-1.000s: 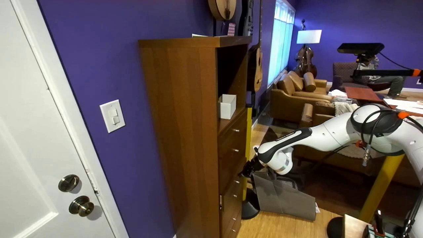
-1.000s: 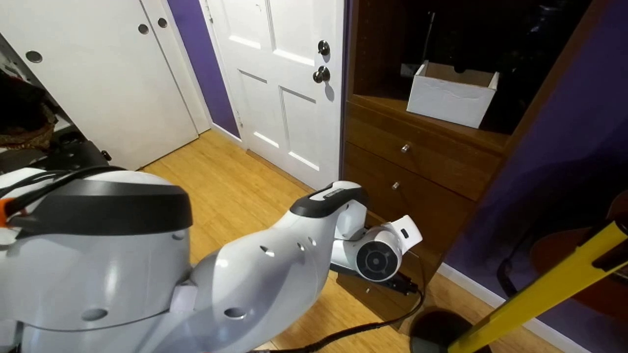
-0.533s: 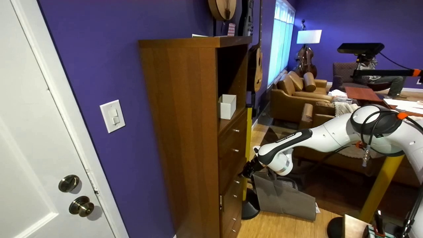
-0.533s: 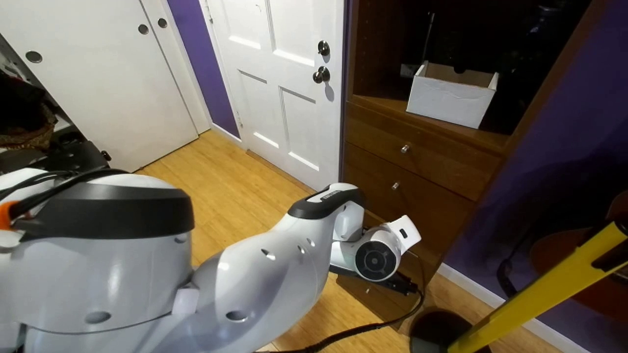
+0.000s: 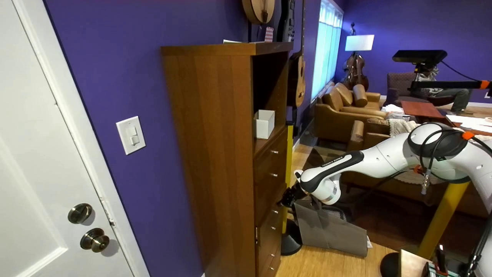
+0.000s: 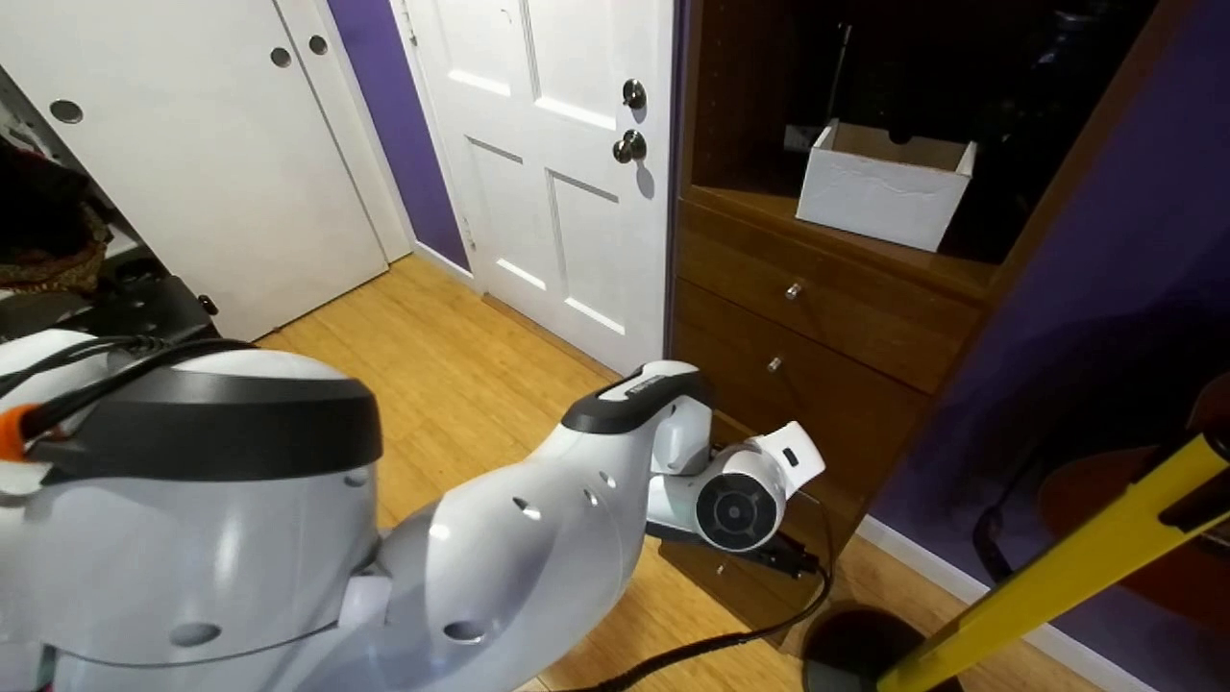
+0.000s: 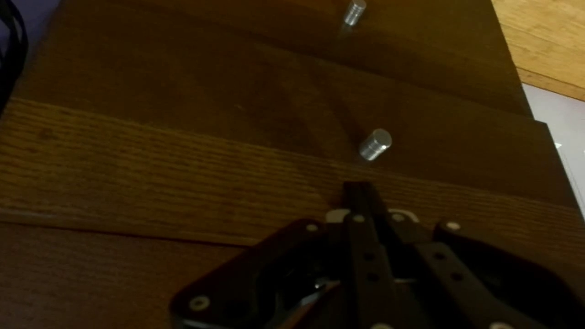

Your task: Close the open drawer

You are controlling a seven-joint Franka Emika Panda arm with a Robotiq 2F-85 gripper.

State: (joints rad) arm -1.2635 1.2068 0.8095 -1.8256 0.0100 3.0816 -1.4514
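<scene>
The brown wooden cabinet [image 5: 219, 154] has several drawers with small silver knobs. In the wrist view a drawer front [image 7: 457, 151] with a knob [image 7: 375, 145] stands slightly out past the drawer front [image 7: 274, 18] beyond it. A lighter wood band [image 7: 137, 169] lies along its near side. My gripper [image 7: 358, 189] is shut and empty, with its fingertips over this band, close to the knob. I cannot tell whether they touch the wood. In an exterior view the gripper [image 5: 282, 202] is at the cabinet front, just above a knob [image 5: 276, 212]. Elsewhere the arm [image 6: 615, 461] hides it.
A white box [image 6: 884, 187] sits on the cabinet's shelf. A yellow post [image 6: 1057, 567] on a black base stands beside the cabinet. A grey bag [image 5: 330, 229] lies under the arm. A white door [image 6: 567, 211] and brown sofas [image 5: 338, 115] are nearby.
The arm's upper links have shifted down very slightly. The gripper stays at almost the same place on the cabinet front, and no drawer has visibly moved.
</scene>
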